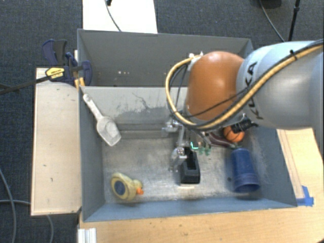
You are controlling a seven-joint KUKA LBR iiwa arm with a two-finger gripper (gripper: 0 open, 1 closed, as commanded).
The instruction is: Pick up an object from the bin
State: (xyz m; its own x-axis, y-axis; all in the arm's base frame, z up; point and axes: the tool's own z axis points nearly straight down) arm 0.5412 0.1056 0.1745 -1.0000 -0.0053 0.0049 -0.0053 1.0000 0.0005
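My gripper (178, 157) hangs low over the middle of the bin floor, under the arm's orange cover. A black blocky thing (190, 174) lies right beside it, to its lower right, touching or nearly touching it. A small orange thing (234, 134) peeks out from under the arm, to the gripper's upper right. A dark blue cup (242, 170) lies on its side to the right of the black block.
A white plastic scoop (103, 124) leans along the bin's left wall. A yellow toy with a blue round face (125, 187) lies near the front left corner. The arm and its cables cover the bin's back right part.
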